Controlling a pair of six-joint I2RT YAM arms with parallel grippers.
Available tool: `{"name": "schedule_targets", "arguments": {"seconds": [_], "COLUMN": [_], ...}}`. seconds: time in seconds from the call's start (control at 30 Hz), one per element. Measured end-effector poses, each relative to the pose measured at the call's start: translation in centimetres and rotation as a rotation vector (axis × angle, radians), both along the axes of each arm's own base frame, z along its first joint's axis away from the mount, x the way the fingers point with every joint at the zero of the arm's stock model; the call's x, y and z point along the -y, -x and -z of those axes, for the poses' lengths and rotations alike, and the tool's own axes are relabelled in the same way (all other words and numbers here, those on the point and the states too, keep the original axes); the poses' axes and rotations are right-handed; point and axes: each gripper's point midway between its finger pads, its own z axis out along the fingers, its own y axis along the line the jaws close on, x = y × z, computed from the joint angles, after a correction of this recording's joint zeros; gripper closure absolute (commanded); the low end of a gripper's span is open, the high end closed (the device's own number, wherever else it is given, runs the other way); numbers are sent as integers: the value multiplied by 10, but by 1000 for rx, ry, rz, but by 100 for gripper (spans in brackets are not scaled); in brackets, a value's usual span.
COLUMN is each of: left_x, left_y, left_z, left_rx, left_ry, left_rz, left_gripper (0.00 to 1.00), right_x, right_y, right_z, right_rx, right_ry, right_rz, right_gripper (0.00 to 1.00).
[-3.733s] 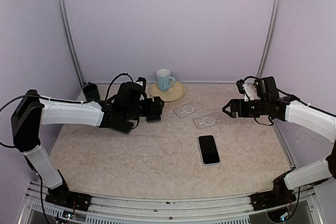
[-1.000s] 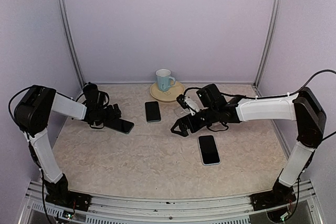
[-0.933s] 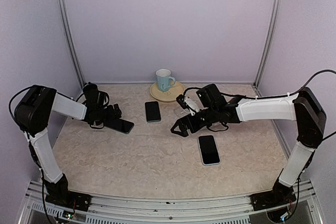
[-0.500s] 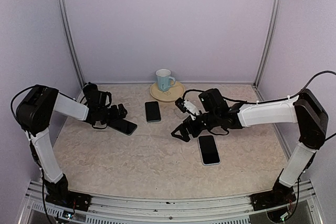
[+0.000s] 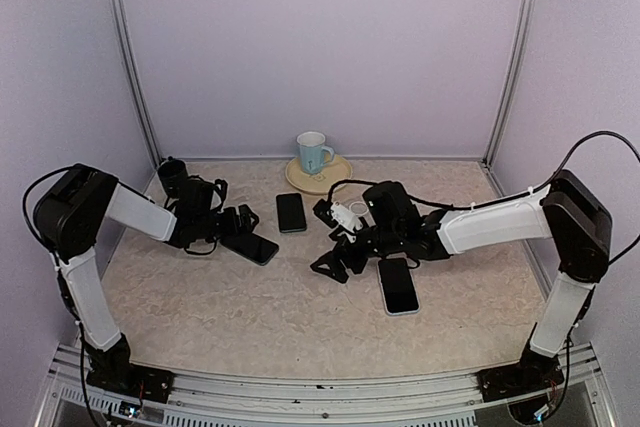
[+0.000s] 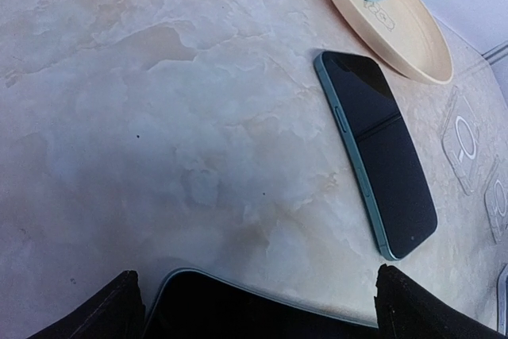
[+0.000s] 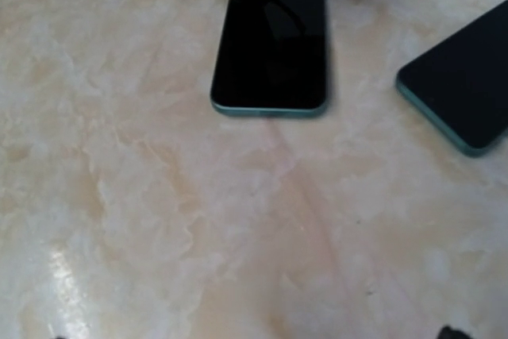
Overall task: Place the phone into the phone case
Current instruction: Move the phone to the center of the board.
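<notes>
**Beige marbled bench (image 5: 200, 307): three phones, two clear cases, two arms**

- First phone (image 5: 256, 247): dark screen up, teal edge, flat on the bench at centre left of the overhead view. Its far end lies under the left tool (image 5: 243, 220).
- Left tool: jaws wide apart, close to the first phone's end. In the left wrist view the left finger stands beyond the short end, the right one at the long back edge. Whether either one presses the edge cannot be told.
- Second phone (image 6: 377, 152): dark screen up, teal edge, flat and alone at upper centre of the overhead view, just in front of the saucer.
- Third phone (image 5: 398, 285): dark screen, pale rim, flat at centre right of the overhead view, beside the right arm's wrist.
- Right tool (image 5: 331, 261): jaws wide apart and holding nothing. It sits low over bare bench between the first and third phones and faces the first phone.
- Clear cases (image 6: 463, 134): two, transparent with a ring mark, lying flat at the right edge of the left wrist view, beyond the second phone. No phone is in either.
- Saucer (image 5: 338, 179): cream, at the back centre.
- Mug (image 5: 312, 152): pale blue, upright on the saucer.
</notes>
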Motion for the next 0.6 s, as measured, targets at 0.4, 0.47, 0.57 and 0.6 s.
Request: {"name": "schedule_targets", "arguments": {"seconds": [0.4, 0.47, 0.57, 0.6], "left_x": [45, 54, 68, 72], "left_y": [28, 35, 48, 52], "left_z": [-3, -3, -4, -4], "left_rx": [-18, -21, -29, -33], "left_ry": [69, 81, 98, 103], "left_rz": [109, 126, 155, 163], "left_gripper": [1, 1, 1, 1], "right_x": [-36, -41, -48, -50], "right_y": [-12, -13, -10, -8], "right_z": [27, 32, 41, 43], "right_rx": [36, 35, 31, 30], "right_ry": [43, 47, 60, 65], "right_rz": [-44, -48, -60, -64], "right_gripper": [0, 0, 0, 0]}}
